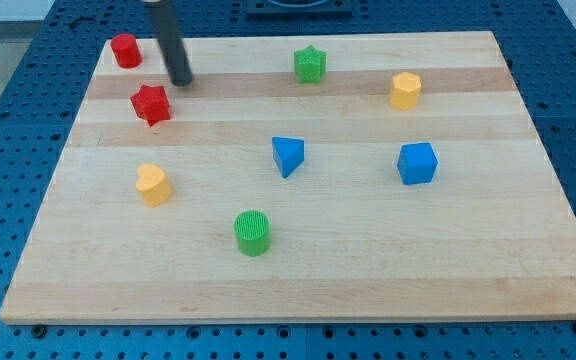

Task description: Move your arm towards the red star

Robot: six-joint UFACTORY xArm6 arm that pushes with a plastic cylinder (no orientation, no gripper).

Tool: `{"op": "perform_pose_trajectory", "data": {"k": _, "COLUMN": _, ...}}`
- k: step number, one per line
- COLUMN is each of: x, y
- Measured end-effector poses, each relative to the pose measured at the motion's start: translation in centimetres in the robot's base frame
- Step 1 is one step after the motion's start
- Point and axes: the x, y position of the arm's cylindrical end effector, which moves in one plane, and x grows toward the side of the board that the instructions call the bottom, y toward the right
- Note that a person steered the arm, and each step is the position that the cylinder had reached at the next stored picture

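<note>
The red star (151, 104) lies on the wooden board (368, 280) at the view's upper left. My tip (182, 82) is the lower end of a dark rod coming down from the view's top edge. It stands just up and to the right of the red star, a small gap apart from it. A red cylinder (124, 50) sits at the board's top left corner, to the left of the rod.
A green star (310, 64) and a yellow hexagon block (405, 90) lie along the top. A blue triangle (287, 155) and a blue cube (417, 163) sit mid-board. A yellow heart (153, 185) and a green cylinder (252, 232) lie lower left.
</note>
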Motion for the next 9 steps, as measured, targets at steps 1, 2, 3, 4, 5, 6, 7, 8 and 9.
{"op": "perform_pose_trajectory", "data": {"k": 1, "x": -0.1, "y": 5.6}}
{"op": "perform_pose_trajectory", "data": {"k": 2, "x": 1.6, "y": 6.4}}
{"op": "perform_pose_trajectory", "data": {"k": 3, "x": 4.7, "y": 6.9}}
{"op": "perform_pose_trajectory", "data": {"k": 4, "x": 8.2, "y": 6.9}}
{"op": "perform_pose_trajectory", "data": {"k": 5, "x": 11.3, "y": 5.0}}
{"op": "perform_pose_trajectory", "data": {"k": 6, "x": 12.4, "y": 1.8}}
{"op": "perform_pose_trajectory", "data": {"k": 7, "x": 12.4, "y": 1.2}}
{"op": "perform_pose_trajectory", "data": {"k": 8, "x": 12.4, "y": -2.2}}
{"op": "perform_pose_trajectory", "data": {"k": 9, "x": 12.2, "y": -5.9}}
